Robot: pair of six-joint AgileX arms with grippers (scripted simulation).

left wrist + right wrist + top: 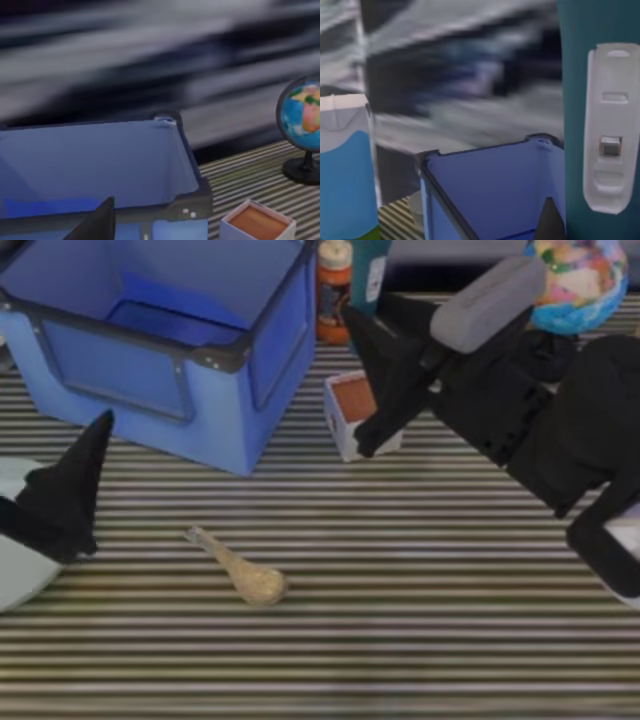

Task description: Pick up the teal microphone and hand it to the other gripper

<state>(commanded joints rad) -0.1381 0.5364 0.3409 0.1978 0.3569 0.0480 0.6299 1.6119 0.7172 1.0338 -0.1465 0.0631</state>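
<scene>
The blue bin (170, 330) fills the desk's far left corner. The right arm reaches in from the right edge, its gripper (372, 380) near the far edge over a small white box (345, 420); whether its claw is spread, I cannot tell. The teal microphone (597, 120) stands upright close before the right wrist camera. The left gripper (70, 490) sits parked at the left edge.

Rendered tabletop scene, striped table (400, 640), blue bin (170, 340), globe (580, 280)
</scene>
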